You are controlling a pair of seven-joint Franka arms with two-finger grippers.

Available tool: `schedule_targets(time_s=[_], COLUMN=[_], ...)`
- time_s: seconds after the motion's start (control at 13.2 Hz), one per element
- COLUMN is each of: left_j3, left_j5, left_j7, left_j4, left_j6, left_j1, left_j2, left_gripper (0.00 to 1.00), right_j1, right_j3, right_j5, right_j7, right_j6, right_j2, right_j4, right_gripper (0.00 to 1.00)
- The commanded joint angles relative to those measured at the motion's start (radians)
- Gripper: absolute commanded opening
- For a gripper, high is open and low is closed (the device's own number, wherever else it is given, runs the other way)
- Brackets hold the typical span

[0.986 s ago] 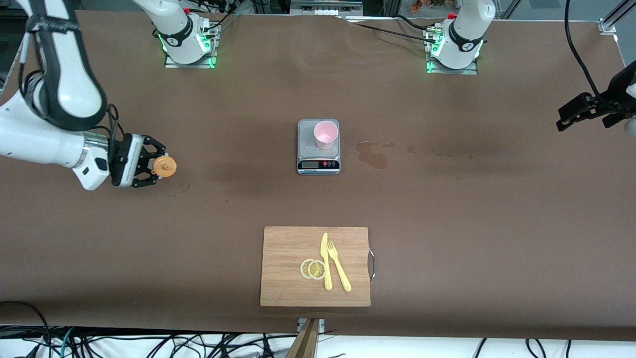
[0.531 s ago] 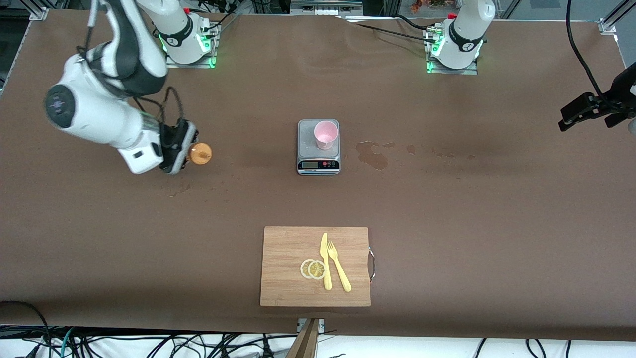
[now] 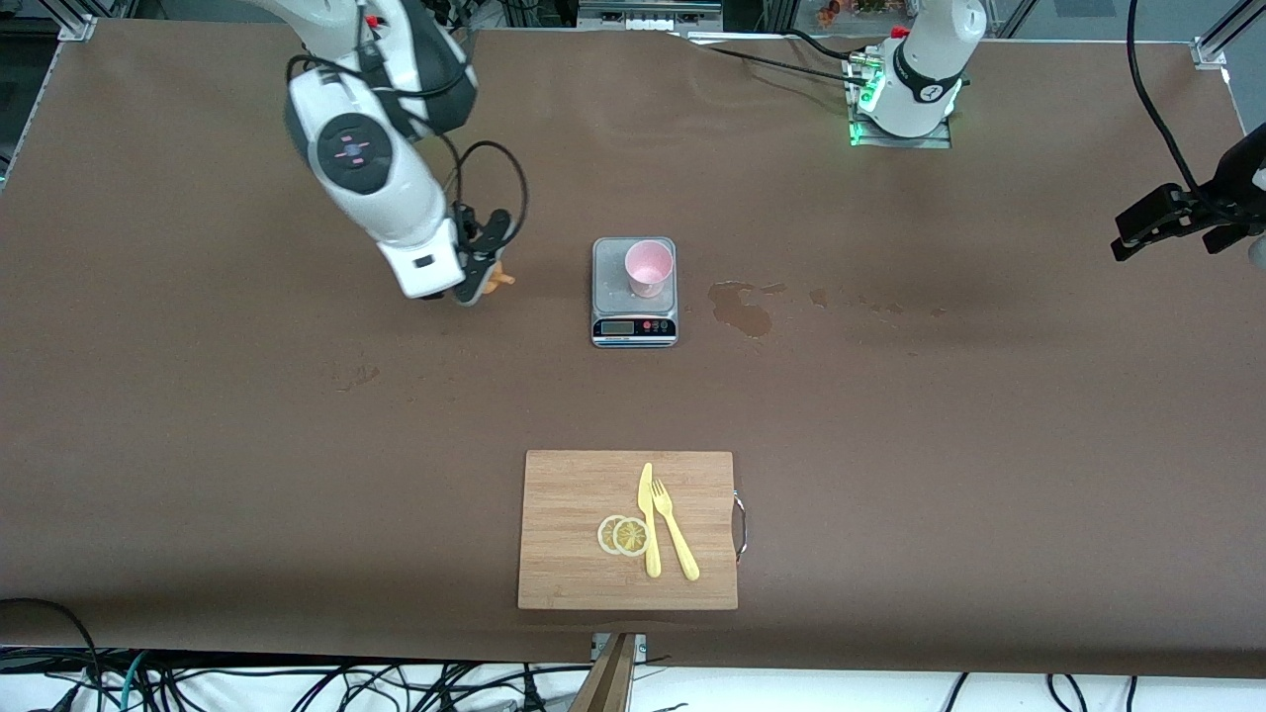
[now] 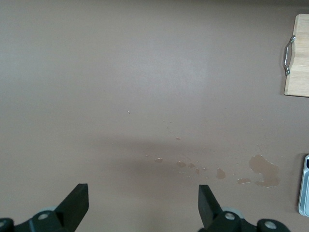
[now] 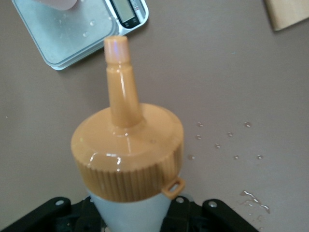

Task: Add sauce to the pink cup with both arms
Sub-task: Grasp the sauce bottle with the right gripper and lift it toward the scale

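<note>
The right gripper [image 3: 482, 278] is in the air over the brown table [image 3: 198, 445], beside the scale [image 3: 634, 292] toward the right arm's end. Its 2 fingers are closed on the sauce bottle [image 5: 128, 159], high on the whitish body. In the right wrist view the orange-yellow cap with its long nozzle points toward the corner of the scale. In the front view only a small orange part of the bottle shows past the gripper.

The pink cup [image 3: 648, 268] stands upright on the plate of the scale, close to the plate's edge that faces the left arm's end. The scale sits near the middle of the table.

The left gripper [image 4: 140, 208] waits over the table edge at the left arm's end, with its fingers wide apart and nothing between them. Under it the left wrist view shows wet spots [image 4: 263, 170] on the table.

A wooden cutting board [image 3: 574, 494] lies near the table edge closest to the front camera. On it are 2 lemon slices [image 3: 623, 535], a yellow knife [image 3: 648, 519] and a yellow fork [image 3: 675, 530].
</note>
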Motion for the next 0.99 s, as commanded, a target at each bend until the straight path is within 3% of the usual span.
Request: schedule_targets(time_s=[0.0, 0.46, 0.68, 0.91], left_j3=[-0.006, -0.002, -0.009, -0.008], left_j5=[0.007, 0.004, 0.005, 0.004], left_j7=[0.01, 0.011, 0.011, 0.013], left_j4=[0.026, 0.026, 0.025, 0.026], left_j6=[-0.023, -0.023, -0.024, -0.024], left_j1=[0.005, 0.005, 0.002, 0.004], left_j2=[0.009, 0.009, 0.009, 0.009], left_gripper=[1.0, 1.0, 1.0, 1.0], right_j1=[0.068, 0.153, 0.193, 0.219], right_j3=[0.008, 0.042, 0.042, 0.042], right_j5=[-0.053, -0.101, -0.121, -0.122], right_j7=[0.09, 0.19, 0.22, 0.237], right_j6=[-0.044, -0.188, -0.342, -0.371], right_j2=[0.029, 0.141, 0.251, 0.291], right_j4=[0.028, 0.152, 0.307, 0.338], right_gripper=[0.0, 0.0, 0.0, 0.0])
